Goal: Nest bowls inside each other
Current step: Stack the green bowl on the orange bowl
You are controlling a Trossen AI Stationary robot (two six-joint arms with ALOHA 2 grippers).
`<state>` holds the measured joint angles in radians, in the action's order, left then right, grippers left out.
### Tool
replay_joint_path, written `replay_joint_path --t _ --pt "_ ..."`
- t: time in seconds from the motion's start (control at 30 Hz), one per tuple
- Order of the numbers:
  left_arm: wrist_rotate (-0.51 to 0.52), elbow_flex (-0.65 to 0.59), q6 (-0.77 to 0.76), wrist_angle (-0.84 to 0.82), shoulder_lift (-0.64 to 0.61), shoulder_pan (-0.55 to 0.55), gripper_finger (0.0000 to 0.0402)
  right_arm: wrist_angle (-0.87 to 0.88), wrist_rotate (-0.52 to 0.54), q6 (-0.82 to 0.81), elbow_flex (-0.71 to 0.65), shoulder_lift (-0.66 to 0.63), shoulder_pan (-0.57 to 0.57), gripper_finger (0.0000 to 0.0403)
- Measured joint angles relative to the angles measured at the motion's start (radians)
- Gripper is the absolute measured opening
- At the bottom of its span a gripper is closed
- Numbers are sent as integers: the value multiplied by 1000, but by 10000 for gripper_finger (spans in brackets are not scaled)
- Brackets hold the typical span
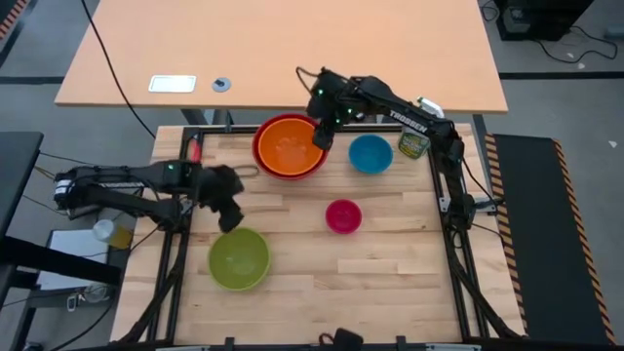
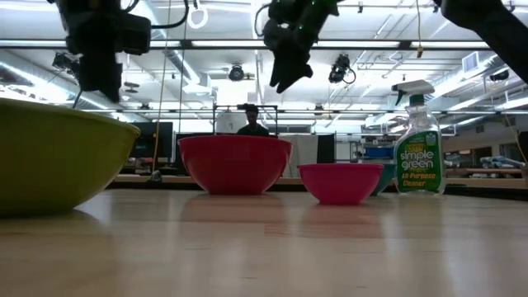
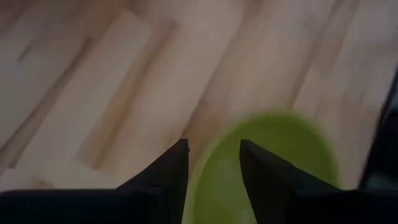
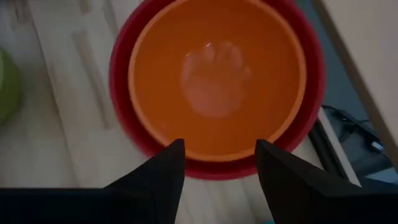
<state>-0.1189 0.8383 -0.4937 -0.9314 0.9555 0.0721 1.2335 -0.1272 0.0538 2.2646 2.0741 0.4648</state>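
The orange bowl (image 1: pixel 290 149) sits nested inside the red bowl (image 1: pixel 265 161) at the table's far middle. My right gripper (image 1: pixel 323 136) hangs open above their right rim, clear of them, also seen in the right wrist view (image 4: pixel 217 149). The lime green bowl (image 1: pixel 239 258) stands at the near left; my left gripper (image 1: pixel 230 216) is open just above its far rim, touching nothing (image 3: pixel 214 149). The blue bowl (image 1: pixel 370 153) and the small magenta bowl (image 1: pixel 343 215) rest on their bases on the table.
A spray bottle of green cleaner (image 1: pixel 414 144) stands at the far right, beside the blue bowl. Bare wooden table (image 1: pixel 390 273) lies at the near right. A tan desk (image 1: pixel 292 49) stands beyond the far edge.
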Motion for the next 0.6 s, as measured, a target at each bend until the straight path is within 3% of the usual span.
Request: replay_joint_path --t 0.37,0.6 --pt "43 -1 178 -54 246 -155 231 31 39 -9 -1 -29 -110 197" --pt "42 -1 218 -42 401 -189 233 14 109 -6 -1 -88 -141 197"
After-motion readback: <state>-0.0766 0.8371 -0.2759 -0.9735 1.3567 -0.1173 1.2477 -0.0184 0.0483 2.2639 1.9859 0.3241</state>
